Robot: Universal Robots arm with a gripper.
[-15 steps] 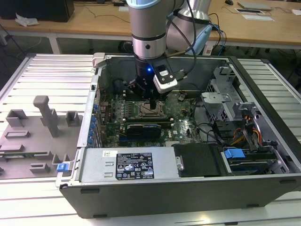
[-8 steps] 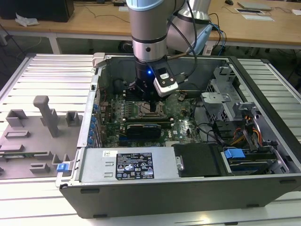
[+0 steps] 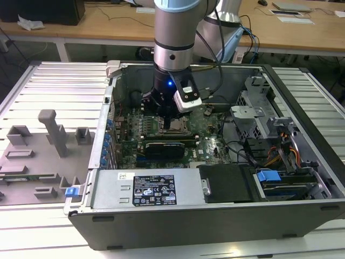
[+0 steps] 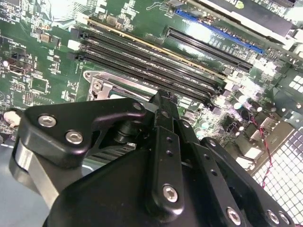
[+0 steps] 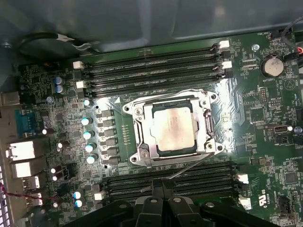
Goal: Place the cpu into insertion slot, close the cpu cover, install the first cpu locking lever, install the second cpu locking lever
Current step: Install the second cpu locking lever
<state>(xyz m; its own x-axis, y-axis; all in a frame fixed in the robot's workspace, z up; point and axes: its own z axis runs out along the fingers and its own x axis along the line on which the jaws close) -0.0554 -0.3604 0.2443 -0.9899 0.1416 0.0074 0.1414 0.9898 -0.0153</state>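
The arm reaches down into the open computer case (image 3: 215, 216), and the pincer (image 3: 171, 120) hangs just above the middle of the green motherboard (image 3: 210, 141), right over the socket area in the exterior view.

In the first wrist view the cpu (image 5: 174, 128) lies flat in the insertion slot (image 5: 204, 126), its dull silver top facing up and square to the socket. The cpu cover (image 5: 150, 136) is down over it, its silvery frame lying around the chip with the metal top showing through the window. A thin wire locking lever (image 5: 189, 166) runs along the near edge of the socket and slants out toward the pincer (image 5: 164, 185), its free end lying over the memory slots (image 5: 180, 182) there rather than tucked flat against the frame.

The pincer's black fingers (image 5: 152, 205) stand side by side with no gap showing between them at the tips, so it looks clenched with nothing between the jaws, and the tips sit just by the lever's free end; whether they touch it cannot be told.

In the second wrist view the pincer (image 4: 163, 101) points at a corner of the socket frame (image 4: 102, 85), next to the long black memory slots (image 4: 147, 59).
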